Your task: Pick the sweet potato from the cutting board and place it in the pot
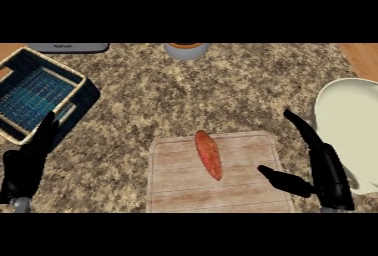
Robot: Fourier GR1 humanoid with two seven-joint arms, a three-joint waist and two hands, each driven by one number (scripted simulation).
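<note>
At the lower right the right hand (325,172) is spread wide, thumb over the cutting board's (173,192) edge, just right of the sweet potato (208,154) lying mid-board. Lower left, the left hand (26,162) rests open. The white pot (347,120) sits at the right edge.
</note>
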